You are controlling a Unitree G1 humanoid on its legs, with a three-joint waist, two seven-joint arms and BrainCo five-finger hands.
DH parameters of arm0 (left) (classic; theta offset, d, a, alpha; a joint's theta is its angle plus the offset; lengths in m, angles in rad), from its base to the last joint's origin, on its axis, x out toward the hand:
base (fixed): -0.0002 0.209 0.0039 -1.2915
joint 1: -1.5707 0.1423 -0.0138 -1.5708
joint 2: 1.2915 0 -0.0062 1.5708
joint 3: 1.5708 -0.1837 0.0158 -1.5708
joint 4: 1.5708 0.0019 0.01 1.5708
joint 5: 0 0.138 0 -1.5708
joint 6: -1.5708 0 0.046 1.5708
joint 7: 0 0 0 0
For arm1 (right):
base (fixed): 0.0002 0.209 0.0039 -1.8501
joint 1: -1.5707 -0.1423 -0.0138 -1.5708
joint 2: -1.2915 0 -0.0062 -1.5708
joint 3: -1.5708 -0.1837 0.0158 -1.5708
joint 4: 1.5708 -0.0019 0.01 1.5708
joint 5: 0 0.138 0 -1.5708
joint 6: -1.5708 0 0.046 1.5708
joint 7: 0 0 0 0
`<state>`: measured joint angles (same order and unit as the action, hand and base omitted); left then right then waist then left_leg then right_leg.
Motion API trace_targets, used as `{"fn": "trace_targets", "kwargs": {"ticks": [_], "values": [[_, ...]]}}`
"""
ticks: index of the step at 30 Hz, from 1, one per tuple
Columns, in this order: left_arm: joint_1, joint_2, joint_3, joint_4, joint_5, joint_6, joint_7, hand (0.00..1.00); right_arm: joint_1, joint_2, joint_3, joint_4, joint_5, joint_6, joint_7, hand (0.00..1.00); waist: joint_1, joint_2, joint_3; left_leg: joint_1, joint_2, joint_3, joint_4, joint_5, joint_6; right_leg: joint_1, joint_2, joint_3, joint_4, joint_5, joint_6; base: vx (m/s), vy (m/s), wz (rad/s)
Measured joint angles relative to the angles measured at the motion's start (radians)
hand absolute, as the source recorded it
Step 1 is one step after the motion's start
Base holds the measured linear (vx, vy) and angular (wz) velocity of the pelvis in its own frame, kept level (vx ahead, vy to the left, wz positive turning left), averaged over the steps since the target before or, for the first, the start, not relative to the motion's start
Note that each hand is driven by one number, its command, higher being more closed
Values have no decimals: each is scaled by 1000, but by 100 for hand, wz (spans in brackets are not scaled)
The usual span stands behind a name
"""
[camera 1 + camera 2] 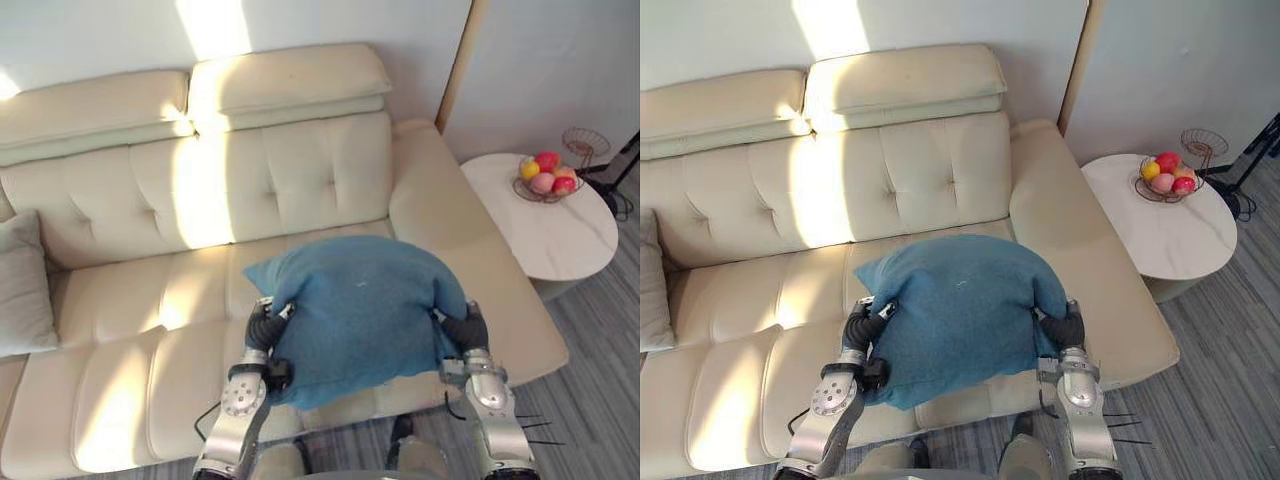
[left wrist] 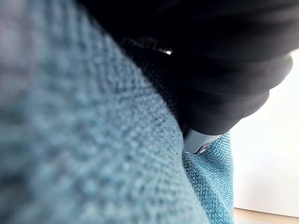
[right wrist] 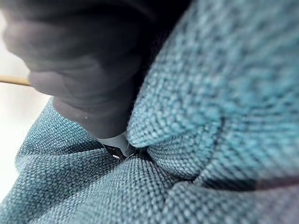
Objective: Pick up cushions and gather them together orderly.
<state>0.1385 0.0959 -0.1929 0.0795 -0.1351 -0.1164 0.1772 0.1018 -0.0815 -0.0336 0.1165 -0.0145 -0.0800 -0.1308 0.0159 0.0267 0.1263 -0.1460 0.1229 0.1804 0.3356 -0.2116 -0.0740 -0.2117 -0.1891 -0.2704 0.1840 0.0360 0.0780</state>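
A big blue cushion (image 1: 360, 310) hangs over the front of the cream sofa's seat (image 1: 130, 340), held up between my two hands. My left hand (image 1: 262, 328) grips its left edge, with fingers curled over the fabric. On the right edge my right hand (image 1: 466, 328) digs in, and the cloth puckers around it. In the left wrist view the dark hand cover (image 2: 219, 70) presses against the blue weave (image 2: 70, 140). The right wrist view has the same weave (image 3: 210, 116) creased beside that hand (image 3: 79, 60). A grey cushion (image 1: 22, 285) leans at the sofa's far left end.
The sofa's right armrest (image 1: 440, 190) runs beside the blue cushion. A round white side table (image 1: 560, 235) stands to the right, bearing a wire bowl of fruit (image 1: 545, 178) and a small wire basket (image 1: 585, 145). Grey striped floor lies in front.
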Motion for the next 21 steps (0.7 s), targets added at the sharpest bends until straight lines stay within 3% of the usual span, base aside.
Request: {"fn": "trace_targets", "kwargs": {"ticks": [6, 12, 13, 16, 17, 21], "values": [[-105, 22, 52, 0, 34, 1, 46, 100, -136, 16, 34, 28, -50, 0, -54, 100, 4, -23, 51, -188, -4, -14, 74, -2, 15, -148, 0, 6, 2, 47, -11, -108, 12, 0], [-366, 47, 80, 10, 43, 1, 189, 100, -453, 9, 50, 82, -116, 4, -205, 100, 32, -15, 123, -381, -20, -42, 89, 52, 23, -320, -12, 0, 7, 89, -25, -105, -27, 13], [-481, 77, 77, 40, 42, 1, 225, 100, -561, -7, 46, 103, -117, 13, -244, 100, 35, -15, 165, -393, -22, -57, 85, 71, 19, -327, -15, -12, 10, 93, -29, -38, -47, 34], [-722, 148, 74, 140, 40, 1, 279, 100, -762, -43, 31, 149, -133, 16, -308, 100, 53, -14, 190, -452, -30, -72, 78, 103, 14, -387, -21, -13, 32, 95, -33, -65, -49, 25], [-903, 216, 73, 219, 37, 1, 310, 100, -927, -56, 10, 205, -143, 18, -339, 100, 54, -13, 226, -473, -36, -81, 61, 127, 12, -414, -24, -12, 36, 105, -44, -74, -41, 21], [-1279, 333, 68, 356, 30, -1, 359, 100, -1262, -67, -49, 356, -153, 18, -423, 100, 53, -15, 246, -559, -38, -109, 35, 171, 7, -489, -20, -19, 20, 129, -55, -60, -33, 20]]}}
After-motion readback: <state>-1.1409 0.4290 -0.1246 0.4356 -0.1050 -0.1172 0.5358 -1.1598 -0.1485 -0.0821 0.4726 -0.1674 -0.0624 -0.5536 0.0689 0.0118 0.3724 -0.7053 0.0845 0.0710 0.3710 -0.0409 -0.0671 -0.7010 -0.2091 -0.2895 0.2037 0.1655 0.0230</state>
